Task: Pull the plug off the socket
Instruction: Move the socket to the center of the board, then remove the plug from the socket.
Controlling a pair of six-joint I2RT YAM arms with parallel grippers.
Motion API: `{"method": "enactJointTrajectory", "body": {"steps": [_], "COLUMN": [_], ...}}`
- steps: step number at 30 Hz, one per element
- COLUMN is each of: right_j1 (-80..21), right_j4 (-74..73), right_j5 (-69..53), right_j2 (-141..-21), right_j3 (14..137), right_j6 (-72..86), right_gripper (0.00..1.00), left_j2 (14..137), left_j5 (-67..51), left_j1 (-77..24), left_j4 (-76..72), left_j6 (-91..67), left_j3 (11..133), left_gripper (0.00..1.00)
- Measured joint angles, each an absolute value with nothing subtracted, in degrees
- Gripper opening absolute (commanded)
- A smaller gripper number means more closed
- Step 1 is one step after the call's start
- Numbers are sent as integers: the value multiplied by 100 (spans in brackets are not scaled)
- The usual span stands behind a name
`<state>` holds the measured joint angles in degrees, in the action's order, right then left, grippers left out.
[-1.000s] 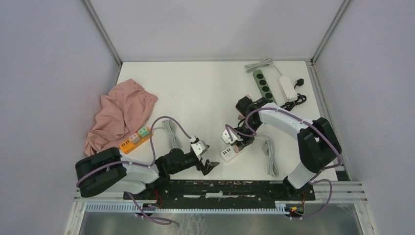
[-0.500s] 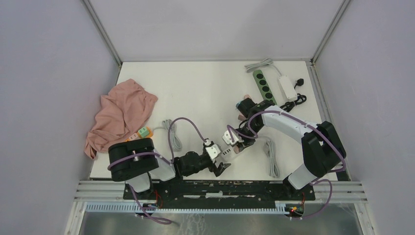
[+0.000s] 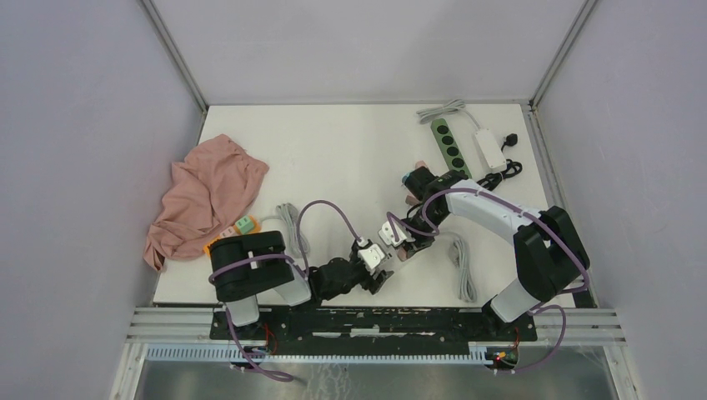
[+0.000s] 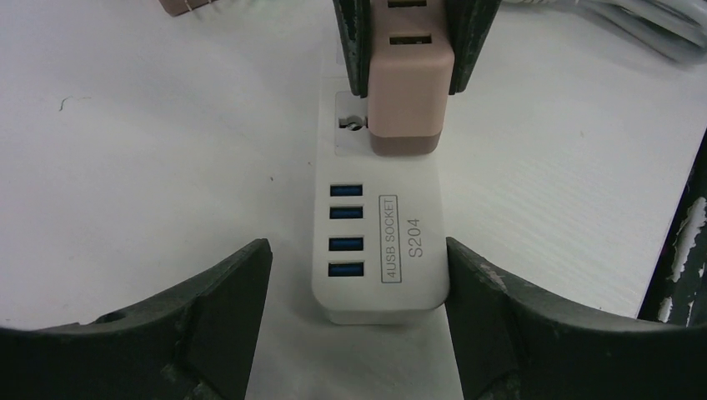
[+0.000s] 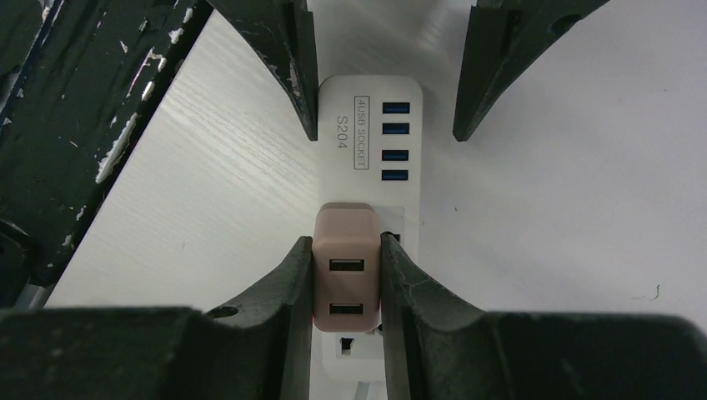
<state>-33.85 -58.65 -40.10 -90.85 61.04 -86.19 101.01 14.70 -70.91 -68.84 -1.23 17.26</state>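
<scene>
plug (image 5: 346,275): pink, seated in the white strip (image 4: 383,275), near middle of the table (image 3: 333,158).
right gripper (image 5: 346,242): we have it clamped tight on the plug's two sides, a hold that lets us draw it out along its pins.
left gripper (image 4: 358,250): jaws apart, holding nothing, straddling the strip's near end by the usb ports (image 4: 346,229); one finger (image 4: 467,283) looks to touch the strip's edge, the other stands clear.
why: we judge the left is there to pin the strip, so it won't lift with the plug.
step: plug not yet out; brace first, then pull.
</scene>
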Motion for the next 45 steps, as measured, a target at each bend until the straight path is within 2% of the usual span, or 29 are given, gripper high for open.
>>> {"method": "enactJointTrajectory", "body": {"steps": [2,6,9,10,18,27,38,45], "right_j1": [-3385,-3382,-3363,-3358,-3256,-3094,-3402,-3181], "right_j4": [-5839,-5763,-5774,-5771,-5749,-5811,-5146,-5290], "right_j5": [-4012,-4025,-4032,-4032,-4073,-4471,-4147,-4226], "right_j2": [-9087,-9094,-9098,-9102,-9105,-8993,-8919,-8868], "right_j3": [6104,6104,6099,6099,6097,5811,5763,5730], "right_j6": [-8619,-8617,-8606,-8589,-8335,-8801,-7150,-7607], "right_gripper": [0,0,0,0,0,0,0,0], "left_j2": [10169,10254,10315,10326,10333,10335,10335,10335], "left_j5": [1461,1393,1350,1341,1243,1079,989,989], "left_j1": [-7091,-7091,-7100,-7100,-7100,-7102,-7087,-7063], "left_j4": [-6917,-6949,-6987,-6997,-7046,-7081,-7011,-7050], "left_j6": [-123,-117,-82,-80,-75,-75,-78,-75], "left_j3": [1728,1739,1769,1774,1758,1741,1717,1721], "left_gripper": [72,33,9,4,3,3,3,3]}}
